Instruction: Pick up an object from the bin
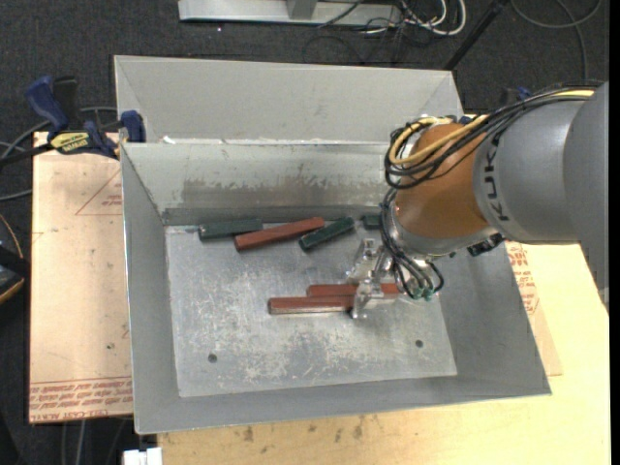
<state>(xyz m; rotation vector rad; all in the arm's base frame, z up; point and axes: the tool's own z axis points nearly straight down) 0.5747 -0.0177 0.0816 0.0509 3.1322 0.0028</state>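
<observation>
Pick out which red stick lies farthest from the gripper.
The back red stick, lying between two green sticks; the other red sticks lie mid-bin at the gripper.

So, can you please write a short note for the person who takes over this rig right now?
Gripper: low in the bin, right of the middle, at the right ends of two bars. This view does not show whether it is open or shut.
Things: long red-brown bar on the floor in the middle, with a shorter red-brown bar just behind it. By the back wall lie a dark green bar, a third red-brown bar and a short dark green bar.
Done: nothing is lifted yet.
Left: grip one bar and lift it out.
</observation>
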